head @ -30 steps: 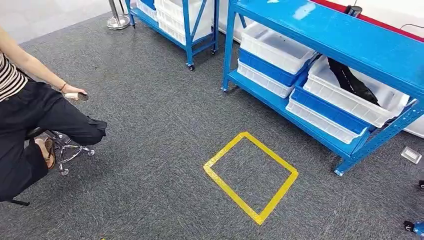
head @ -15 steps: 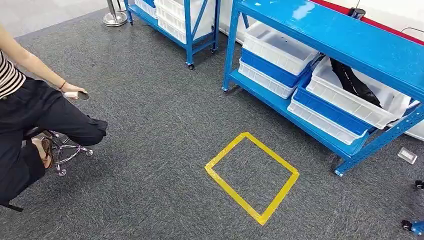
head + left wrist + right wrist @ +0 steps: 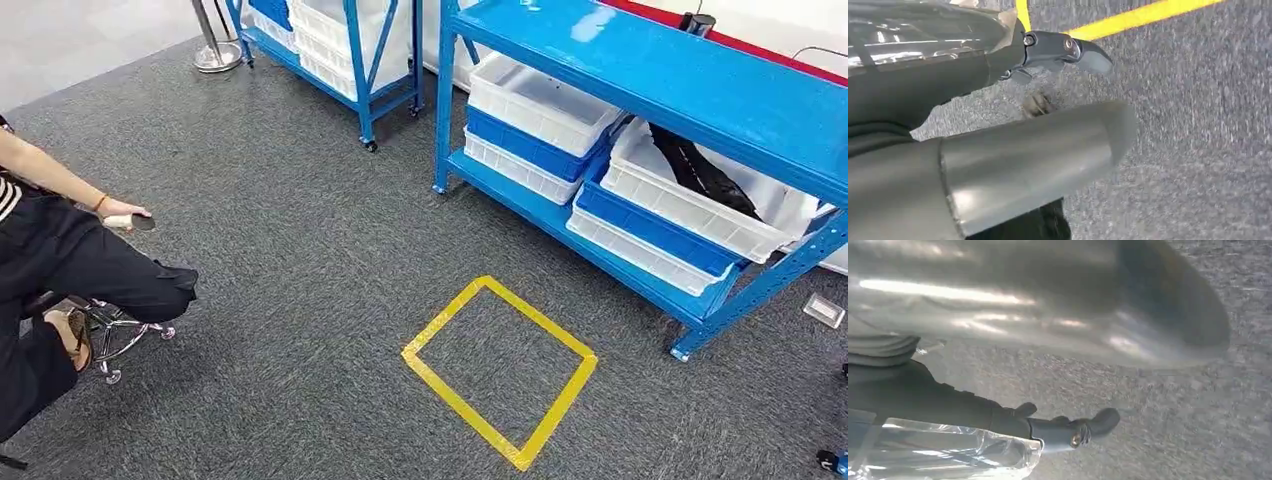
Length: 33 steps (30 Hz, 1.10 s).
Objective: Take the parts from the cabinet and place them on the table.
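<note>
- Rack point(image 3: 640, 75): blue steel, at the far right of the head view, standing on grey carpet point(image 3: 300, 250). Its lower shelf carries white bins point(image 3: 545, 100) stacked on blue bins point(image 3: 650, 225).
- Part point(image 3: 705, 170): black, long, lying in the right-hand white bin on the lower shelf, partly hidden under the upper shelf.
- Second rack point(image 3: 370, 60): blue, on casters, further back to the left, also stacked with white bins.
- Tape square point(image 3: 500, 370): yellow outline on the carpet, in front of the near rack, well apart from it.
- Person point(image 3: 60, 270): seated on a wheeled stool at the left edge, in dark trousers, one hand resting on a knee with a small object in it.
- Stand base point(image 3: 215, 55): round, metal, at the top left on the carpet edge.
- Left hand point(image 3: 998, 150): hangs over the carpet, near a yellow tape line; fingers spread, nothing in them.
- Right hand point(image 3: 1048, 330): hangs over bare carpet; fingers apart, released, nothing held.
</note>
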Motion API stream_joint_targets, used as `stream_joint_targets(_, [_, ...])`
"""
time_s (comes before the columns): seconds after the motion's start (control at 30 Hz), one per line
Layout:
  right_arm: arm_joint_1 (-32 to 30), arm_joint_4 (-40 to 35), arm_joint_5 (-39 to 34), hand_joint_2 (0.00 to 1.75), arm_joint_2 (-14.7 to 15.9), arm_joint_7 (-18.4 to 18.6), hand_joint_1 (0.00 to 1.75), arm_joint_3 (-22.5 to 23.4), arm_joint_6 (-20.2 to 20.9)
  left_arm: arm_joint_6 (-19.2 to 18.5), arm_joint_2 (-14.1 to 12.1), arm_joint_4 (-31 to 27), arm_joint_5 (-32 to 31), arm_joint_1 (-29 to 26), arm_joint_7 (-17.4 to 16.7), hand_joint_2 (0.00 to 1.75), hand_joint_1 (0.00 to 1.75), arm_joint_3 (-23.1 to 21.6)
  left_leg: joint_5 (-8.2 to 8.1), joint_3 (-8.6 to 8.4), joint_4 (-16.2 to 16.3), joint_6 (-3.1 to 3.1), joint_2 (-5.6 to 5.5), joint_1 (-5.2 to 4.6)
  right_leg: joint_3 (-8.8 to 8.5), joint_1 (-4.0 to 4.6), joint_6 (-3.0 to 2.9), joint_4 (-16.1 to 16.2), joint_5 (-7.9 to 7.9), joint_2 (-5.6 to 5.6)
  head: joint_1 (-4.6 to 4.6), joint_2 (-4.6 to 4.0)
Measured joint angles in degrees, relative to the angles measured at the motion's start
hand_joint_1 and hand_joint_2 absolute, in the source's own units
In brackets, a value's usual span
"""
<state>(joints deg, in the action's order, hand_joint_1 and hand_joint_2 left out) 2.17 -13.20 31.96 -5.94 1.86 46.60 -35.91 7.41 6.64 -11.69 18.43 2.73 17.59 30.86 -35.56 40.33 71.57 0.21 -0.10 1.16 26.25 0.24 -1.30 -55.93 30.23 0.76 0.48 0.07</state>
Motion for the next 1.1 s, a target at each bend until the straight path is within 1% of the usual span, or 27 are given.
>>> stream_joint_targets(0.03, [-0.18, 0.0, 0.0, 0.0, -0.17, 0.0, 0.0, 0.31, 0.0, -0.02, -0.06, 0.0, 0.0, -0.05, 0.0, 0.0, 0.0, 0.0, 2.36, -0.77, -3.76, 0.12, 0.0, -0.02, -0.78, -0.01, 0.15, 0.01, 0.75, 0.02, -0.04, 0.0])
stream_joint_targets(0.1, [-0.15, 0.0, 0.09, 0.0, -0.46, -0.18, 0.0, 0.55, 0.0, -0.02, -0.24, 0.04, 0.0, -0.25, -0.07, 0.0, 0.0, 0.0, 11.67, -1.69, -11.39, 0.87, -0.02, -0.26, -2.15, 0.17, 0.58, -0.05, 2.33, 0.01, -0.22, 0.0])
stream_joint_targets(0.17, [0.24, -0.06, 0.2, 0.0, -0.51, -0.48, 0.0, 0.9, 0.0, -0.02, -0.28, 0.04, -0.11, -0.1, -0.24, 0.0, 0.0, -0.02, 11.11, -3.07, -11.4, 1.32, -0.13, -0.6, -2.88, 0.37, 1.4, 0.72, 3.68, 0.44, -0.15, 0.0])
stream_joint_targets(0.2, [0.24, -0.11, 0.24, 0.0, -0.55, -0.61, 0.0, 0.92, 0.0, -0.02, -0.28, 0.04, -0.2, -0.08, -0.24, 0.0, 0.0, -0.02, 11.16, -3.22, -12.07, 1.64, -0.32, -0.58, -4.01, 0.38, 2.04, -0.26, 3.02, 0.47, -0.2, 0.0])
stream_joint_targets(0.23, [0.27, -0.13, 0.26, 0.0, -0.53, -0.76, 0.0, 1.12, 0.0, -0.02, -0.26, 0.04, -0.39, -0.06, -0.24, 0.0, 0.0, -0.04, 10.99, -4.22, -12.19, 2.06, -0.21, -0.58, -3.71, 0.35, 2.62, -0.96, 2.31, 0.46, -0.15, 0.0])
stream_joint_targets(0.27, [0.26, -0.18, 0.37, 0.0, -0.42, -0.87, 0.0, 1.36, 0.0, -0.02, -0.13, 0.04, -0.44, -0.01, -0.28, 0.0, 0.0, -0.07, 10.76, -5.19, -12.75, 2.43, -0.35, -0.38, -2.3, 0.24, 3.3, -3.53, 1.6, 0.34, -0.22, 0.0])
stream_joint_targets(0.33, [0.43, -0.18, 0.57, 0.0, -0.5, -0.98, 0.0, 1.84, 0.0, -0.02, -0.28, 0.04, -0.57, 0.02, -0.28, 0.0, 0.0, -0.07, 9.71, -7.09, -13.54, 3.1, -0.15, -0.35, 3.21, -0.13, 3.25, -12.53, 0.38, -0.05, 0.33, 0.0])
stream_joint_targets(0.37, [0.47, -0.18, 0.61, 0.0, -0.53, -0.98, 0.0, 1.97, 0.0, -0.02, -0.28, 0.04, -0.59, 0.1, -0.28, 0.0, 0.0, -0.07, 9.11, -8.0, -13.96, 3.12, -0.2, -0.36, 6.56, -0.3, 2.87, -16.27, 1.74, -0.07, 0.26, 0.0])
stream_joint_targets(0.4, [0.36, -0.17, 0.7, 0.0, -0.59, -0.98, 0.0, 2.08, 0.0, -0.02, -0.28, 0.04, -0.61, 0.08, -0.28, 0.0, 0.0, -0.09, 8.42, -9.05, -14.33, 3.11, -0.27, -0.36, 9.13, -0.43, 2.27, -18.25, 4.35, -0.08, 0.28, 0.0])
stream_joint_targets(0.43, [0.34, -0.17, 0.7, 0.0, -0.59, -0.98, 0.0, 2.21, 0.0, -0.02, -0.28, 0.04, -0.61, 0.06, -0.28, 0.0, 0.0, -0.09, 7.81, -9.98, -14.54, 3.1, -0.38, -0.36, 10.71, -0.51, 2.05, -18.73, 6.67, -0.09, 0.3, 0.0])
stream_joint_targets(0.47, [0.23, -0.18, 0.65, 0.0, -0.61, -0.98, 0.0, 2.34, 0.0, -0.02, -0.28, 0.04, -0.61, -0.02, -0.33, 0.0, 0.0, -0.09, 6.89, -11.25, -14.64, 3.02, -0.49, -0.35, 12.01, -0.73, 2.29, -17.74, 8.84, -0.11, 0.35, 0.0])
stream_joint_targets(0.5, [0.04, -0.18, 0.68, 0.0, -0.61, -0.98, 0.0, 2.41, 0.0, -0.02, -0.28, 0.07, -0.61, -0.08, -0.35, 0.0, 0.0, -0.09, 6.09, -12.27, -14.65, 2.92, -0.6, -0.36, 12.46, -0.95, 2.56, -15.67, 9.04, -0.12, 0.33, 0.0])
stream_joint_targets(0.53, [-0.04, -0.15, 0.7, 0.0, -0.66, -1.01, 0.0, 2.47, 0.0, -0.02, -0.28, 0.07, -0.61, -0.13, -0.35, 0.0, 0.0, -0.09, 5.0, -13.67, -14.66, 2.71, -0.71, -0.36, 12.37, -1.12, 3.31, -11.65, 7.9, -0.19, 0.33, 0.0])
stream_joint_targets(0.57, [-0.14, -0.15, 0.74, 0.0, -0.68, -1.03, 0.0, 2.6, 0.0, -0.02, -0.3, 0.04, -0.63, -0.12, -0.35, 0.0, 0.0, -0.09, 4.08, -14.66, -14.68, 2.52, -0.71, -0.36, 12.05, -1.16, 4.44, -7.62, 4.93, -0.29, 0.35, 0.0])
stream_joint_targets(0.6, [-0.28, -0.15, 0.76, 0.0, -0.7, -1.09, 0.0, 2.78, 0.0, 0.0, -0.31, 0.09, -0.7, -0.23, -0.37, 0.0, 0.0, -0.09, 3.09, -14.93, -14.77, 2.37, -0.71, -0.27, 11.77, -1.15, 5.52, -4.1, -1.87, -0.61, 0.42, 0.0])
stream_joint_targets(0.63, [-0.37, -0.15, 0.79, 0.0, -0.72, -1.14, 0.0, 2.93, 0.0, 0.09, -0.31, 0.2, -0.79, -0.17, -0.42, 0.0, 0.0, -0.11, 2.07, -15.94, -14.6, 1.97, -0.76, -0.46, 11.38, -0.95, 5.92, -2.73, -6.0, -1.05, 0.11, 0.0])
stream_joint_targets(0.67, [-0.21, -0.15, 0.92, 0.0, -0.74, -1.36, 0.0, 3.11, 0.0, 0.09, -0.31, 0.2, -0.98, 0.02, -0.44, 0.0, 0.0, -0.15, 1.3, -16.66, -15.12, 1.35, -0.88, -0.21, 10.26, -0.29, 4.19, -2.75, -6.2, -1.48, 0.13, 0.0])
stream_joint_targets(0.73, [0.13, -0.15, 1.03, 0.0, -0.77, -1.73, 0.0, 3.26, 0.0, 0.15, -0.28, 0.2, -1.03, 0.18, -0.55, 0.0, 0.0, -0.2, 2.19, -18.3, -14.42, 0.67, -0.79, 0.06, 9.11, 0.07, 2.37, -2.16, -5.78, -1.13, 0.18, 0.0])
stream_joint_targets(0.77, [0.51, -0.15, 1.0, 0.0, -0.68, -2.1, 0.0, 3.35, 0.0, 0.15, -0.2, 0.2, -1.16, 0.53, -0.63, 0.0, 0.0, -0.26, 3.39, -17.53, -11.96, 0.19, -0.74, 0.11, 7.67, -0.12, 1.77, -1.79, -5.38, -0.8, 0.15, 0.0])
stream_joint_targets(0.83, [0.57, -0.15, 0.83, 0.0, -0.55, -2.45, 0.0, 3.72, 0.0, 0.15, -0.02, 0.2, -1.44, 0.82, -0.7, 0.0, 0.0, -0.33, 6.41, -11.78, -2.5, 0.24, -0.29, 0.22, 5.57, -0.4, 0.35, -0.93, -4.36, -0.92, -0.31, 0.0])
stream_joint_targets(0.87, [0.73, -0.15, 0.81, 0.0, -0.44, -2.6, 0.0, 3.83, 0.0, 0.17, -0.02, 0.2, -1.64, 0.89, -0.74, 0.0, 0.0, -0.37, 5.72, -8.63, 1.17, 0.19, -0.27, 0.22, 4.9, -0.37, -0.05, -0.81, -3.8, -0.87, -0.35, 0.0])
stream_joint_targets(0.9, [0.84, -0.15, 0.76, 0.0, -0.46, -2.89, 0.0, 3.91, 0.0, 0.26, -0.06, 0.2, -1.64, 0.85, -0.83, 0.0, 0.0, -0.42, 2.65, -5.84, 3.29, 0.02, -0.22, 0.21, 4.01, -0.33, -0.13, -0.75, -2.94, -0.75, -0.52, 0.0])
stream_joint_targets(0.97, [0.8, -0.13, 0.61, 0.0, -0.64, -2.88, 0.0, 4.33, 0.0, 0.44, -0.28, 0.22, -1.75, 0.52, -0.87, 0.0, 0.0, -0.52, -4.6, -2.55, 3.24, -0.1, -0.2, 0.16, 2.14, -0.28, -0.14, -0.75, -1.41, -0.31, -0.59, 0.0])
stream_joint_targets(1.0, [0.77, -0.11, 0.57, 0.0, -0.74, -2.91, 0.0, 4.61, 0.0, 0.5, -0.41, 0.22, -1.81, 0.33, -0.9, 0.0, 0.0, -0.59, -6.41, -1.5, 1.99, -0.1, -0.18, 0.16, 1.12, -0.28, -0.01, -0.75, -0.69, -0.13, -0.59, 0.0])
stream_joint_targets(1.03, [0.68, -0.07, 0.41, 0.0, -0.81, -2.93, 0.0, 4.81, 0.0, 0.57, -0.46, 0.22, -1.97, 0.26, -0.81, 0.0, 0.0, -0.61, -5.67, -1.03, -0.63, -0.05, -0.14, 0.16, 0.12, -0.32, 0.14, -0.76, 0.12, 0.02, -0.59, 0.0])
stream_joint_targets(1.07, [0.66, -0.04, 0.39, 0.0, -0.99, -3.01, 0.0, 5.01, 0.0, 0.7, -0.57, 0.22, -2.23, 0.22, -0.61, 0.0, 0.0, -0.63, -2.11, -1.13, -4.41, 0.04, -0.08, 0.17, -0.82, -0.37, 0.32, -0.76, 0.96, 0.05, -0.7, 0.0])
stream_joint_targets(1.1, [0.69, -0.04, 0.37, 0.0, -1.05, -3.06, 0.0, 5.09, 0.0, 0.74, -0.63, 0.22, -2.25, 0.17, -0.52, 0.0, 0.0, -0.66, 4.04, -1.41, -8.34, 0.25, 0.02, 0.18, -1.27, -0.37, 0.53, -0.75, 1.74, 0.04, -0.85, 0.0])
